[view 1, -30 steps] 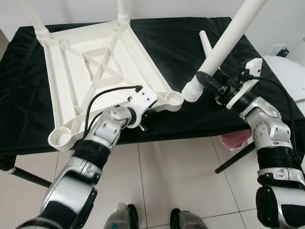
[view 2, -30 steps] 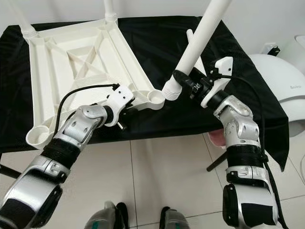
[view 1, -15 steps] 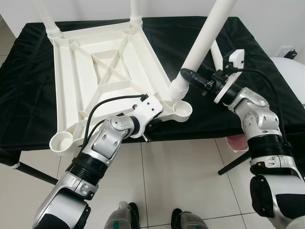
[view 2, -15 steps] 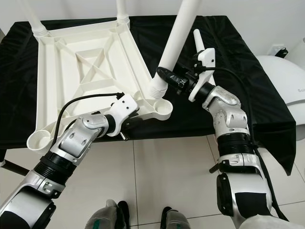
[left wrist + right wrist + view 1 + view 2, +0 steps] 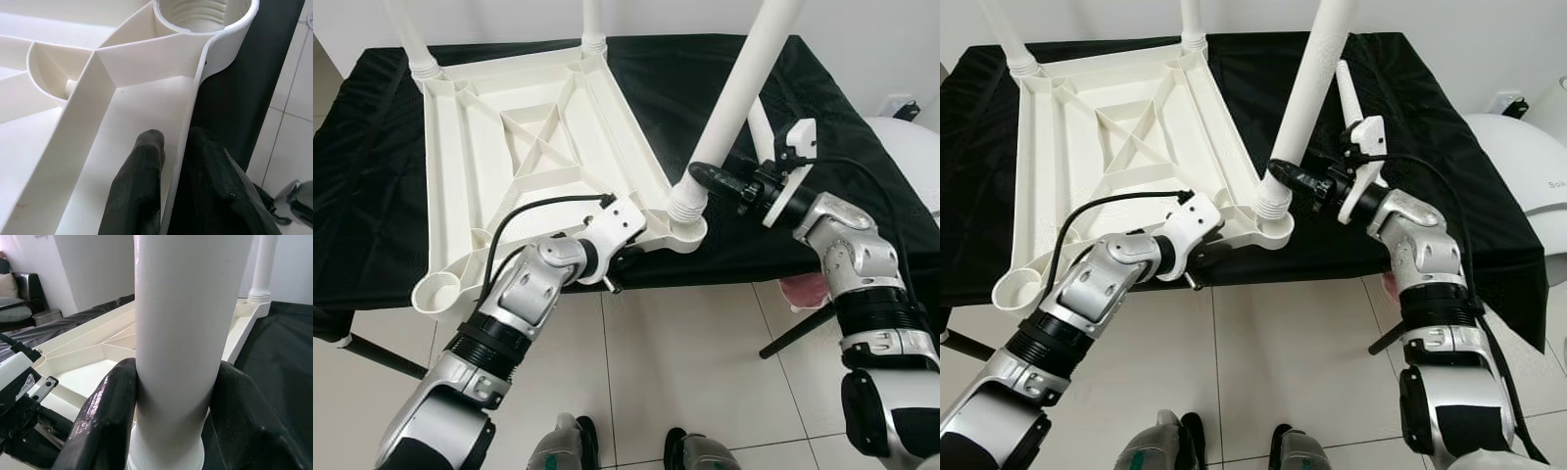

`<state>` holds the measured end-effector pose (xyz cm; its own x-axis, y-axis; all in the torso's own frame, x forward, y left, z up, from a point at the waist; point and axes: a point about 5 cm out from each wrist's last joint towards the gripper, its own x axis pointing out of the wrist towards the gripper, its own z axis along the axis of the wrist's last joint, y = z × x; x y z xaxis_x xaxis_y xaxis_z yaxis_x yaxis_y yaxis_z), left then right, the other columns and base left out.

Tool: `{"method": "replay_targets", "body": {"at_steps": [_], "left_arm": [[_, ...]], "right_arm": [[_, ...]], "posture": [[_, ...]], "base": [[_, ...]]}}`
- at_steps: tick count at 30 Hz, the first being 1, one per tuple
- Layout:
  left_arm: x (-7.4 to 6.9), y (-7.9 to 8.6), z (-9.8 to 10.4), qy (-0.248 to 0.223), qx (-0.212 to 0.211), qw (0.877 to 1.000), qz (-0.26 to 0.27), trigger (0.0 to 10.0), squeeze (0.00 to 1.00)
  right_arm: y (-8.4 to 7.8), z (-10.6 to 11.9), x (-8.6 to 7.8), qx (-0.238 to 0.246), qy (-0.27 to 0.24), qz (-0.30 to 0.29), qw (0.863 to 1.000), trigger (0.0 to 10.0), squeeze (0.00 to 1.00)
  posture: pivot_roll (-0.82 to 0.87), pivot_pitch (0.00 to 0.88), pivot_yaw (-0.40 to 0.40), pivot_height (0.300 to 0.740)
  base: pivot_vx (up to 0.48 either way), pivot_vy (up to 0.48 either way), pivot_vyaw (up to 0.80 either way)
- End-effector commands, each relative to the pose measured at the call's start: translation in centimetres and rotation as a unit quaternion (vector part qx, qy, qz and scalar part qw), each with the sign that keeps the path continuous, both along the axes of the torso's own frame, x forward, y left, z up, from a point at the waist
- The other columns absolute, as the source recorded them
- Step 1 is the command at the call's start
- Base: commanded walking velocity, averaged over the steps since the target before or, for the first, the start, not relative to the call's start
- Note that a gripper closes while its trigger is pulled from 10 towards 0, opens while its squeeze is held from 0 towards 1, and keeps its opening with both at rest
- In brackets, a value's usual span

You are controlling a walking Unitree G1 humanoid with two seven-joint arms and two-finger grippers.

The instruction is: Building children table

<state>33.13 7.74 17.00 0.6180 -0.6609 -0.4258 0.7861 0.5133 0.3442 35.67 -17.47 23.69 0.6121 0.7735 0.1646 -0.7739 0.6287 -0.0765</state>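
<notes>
1. Nearest the robot, the left hand (image 5: 619, 257) pinches the thin front rim of the upturned white plastic table (image 5: 470, 186), one finger on each side of the wall.
2. Beside it, the right hand (image 5: 1295, 184) clamps a smooth round leg (image 5: 736, 98), its ribbed foot held at the corner socket (image 5: 687, 223).
3. Beneath lies the black-clothed tabletop (image 5: 685, 78).
4. Farther back, two fitted legs (image 5: 411, 39) rise; a loose leg (image 5: 1349, 96) lies behind the right arm.

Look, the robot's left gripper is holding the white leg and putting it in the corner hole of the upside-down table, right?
Not quite: the right gripper holds the white leg at the corner hole of the upside-down table, as the right eye view shows. The left gripper pinches the table's edge.
</notes>
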Motion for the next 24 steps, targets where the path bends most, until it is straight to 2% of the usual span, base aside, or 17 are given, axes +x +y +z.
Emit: {"method": "replay_targets", "body": {"at_steps": [1, 8, 15, 24], "left_arm": [[0.5, 1.5, 0.0, 0.003, 0.019, 1.000, 0.008, 10.0, 0.00], [1.1, 2.7, 0.4, -0.004, 0.019, 0.999, 0.039, 10.0, 0.00], [2.0, 2.2, 1.2, -0.015, -0.008, 0.997, 0.075, 10.0, 0.00], [1.9, 2.0, 1.5, -0.019, -0.004, 0.998, 0.060, 10.0, 0.00]], "right_arm": [[-0.4, 0.4, -0.3, 0.003, -0.010, 0.001, 1.000, 10.0, 0.00], [-0.4, 0.3, -0.6, 0.003, -0.010, 0.009, 1.000, 10.0, 0.00], [0.4, 0.3, -1.0, 0.006, -0.010, 0.028, 1.000, 10.0, 0.00], [1.1, -0.5, -1.3, 0.004, -0.002, 0.045, 0.999, 10.0, 0.00]], "posture": [[-0.11, 0.170, 0.014, 0.740], [-0.11, 0.171, 0.014, 0.740], [-0.11, 0.169, 0.012, 0.740], [-0.11, 0.170, 0.013, 0.740]], "base": [[0.000, 0.000, 0.00], [0.000, 0.000, 0.00], [0.000, 0.000, 0.00], [0.000, 0.000, 0.00]]}}
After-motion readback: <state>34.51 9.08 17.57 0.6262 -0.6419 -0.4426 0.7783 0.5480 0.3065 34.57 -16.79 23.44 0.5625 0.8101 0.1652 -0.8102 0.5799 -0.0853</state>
